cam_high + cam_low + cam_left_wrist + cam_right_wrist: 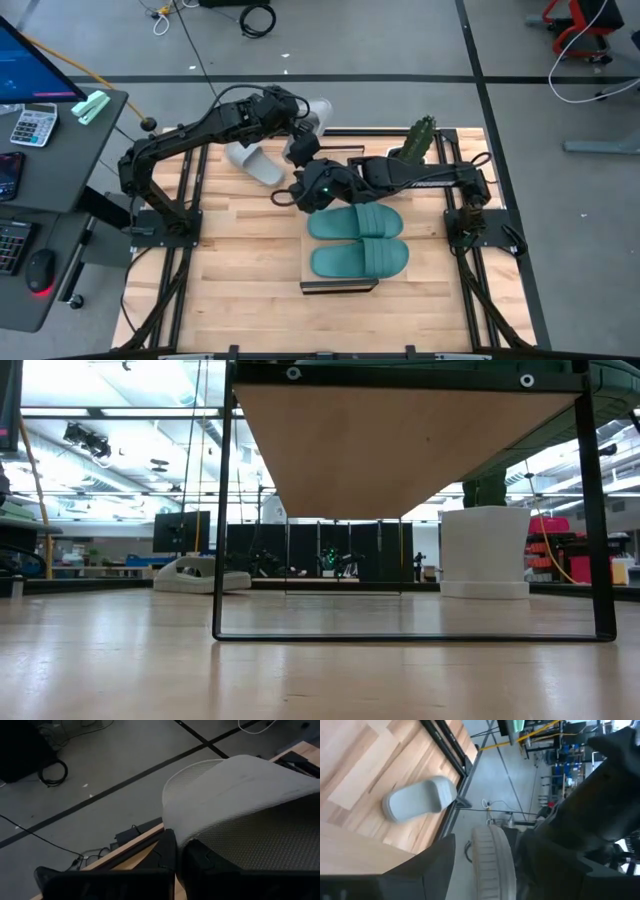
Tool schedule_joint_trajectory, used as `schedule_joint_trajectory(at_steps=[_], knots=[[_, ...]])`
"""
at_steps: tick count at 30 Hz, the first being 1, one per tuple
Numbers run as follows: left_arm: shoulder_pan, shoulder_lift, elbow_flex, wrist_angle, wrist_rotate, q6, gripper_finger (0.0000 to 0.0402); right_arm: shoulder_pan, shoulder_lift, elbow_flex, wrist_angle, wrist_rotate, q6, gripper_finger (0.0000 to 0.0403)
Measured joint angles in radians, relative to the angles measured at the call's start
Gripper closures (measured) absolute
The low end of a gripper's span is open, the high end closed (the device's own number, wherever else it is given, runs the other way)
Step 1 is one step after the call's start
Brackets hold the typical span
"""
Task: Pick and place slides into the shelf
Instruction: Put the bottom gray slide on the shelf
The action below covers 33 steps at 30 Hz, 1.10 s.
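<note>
Two teal green slides point(357, 222) point(360, 258) lie side by side on top of the shelf point(306, 262), whose plank fills the low view point(400, 450). One light grey slide point(255, 165) point(420, 800) rests sole down on the table at the far left. My left gripper point(300, 135) point(181, 855) is shut on the other grey slide point(317, 110) above the table's far side. My right gripper point(290, 193) point(485, 852) is open just near of it. In the right wrist view the held slide point(492, 865) shows edge-on between its fingers, and I see no touch. My left gripper pinches the rim of the grey slide at one side, by the strap, between its two fingers. The textured face point(250, 815) spreads away beyond the fingertips. The slide is lifted clear of the table.
A plant in a white pot point(420, 140) point(485, 550) stands at the table's far right. A desk with a calculator point(35, 125) is off the table's left edge. Bare planks lie left of the shelf and along the near edge.
</note>
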Motion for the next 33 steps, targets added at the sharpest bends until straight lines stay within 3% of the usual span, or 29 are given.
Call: schedule_joint_trajectory(at_steps=[16,21,29,33], knots=[[-0.004,0.0,0.0,0.019,0.017,0.052,0.039,-0.047,0.051,0.0,0.048,-0.01,-0.019,0.0163],[-0.004,0.0,0.0,0.018,0.018,0.069,0.039,-0.047,0.053,0.0,0.057,-0.002,-0.028,0.0205],[-0.005,-0.002,0.0,0.026,0.018,0.099,0.039,-0.047,0.055,-0.001,0.094,0.006,-0.043,0.0311],[-0.005,-0.003,0.001,0.026,0.017,0.102,0.039,-0.047,0.055,-0.001,0.095,0.007,-0.043,0.0322]])
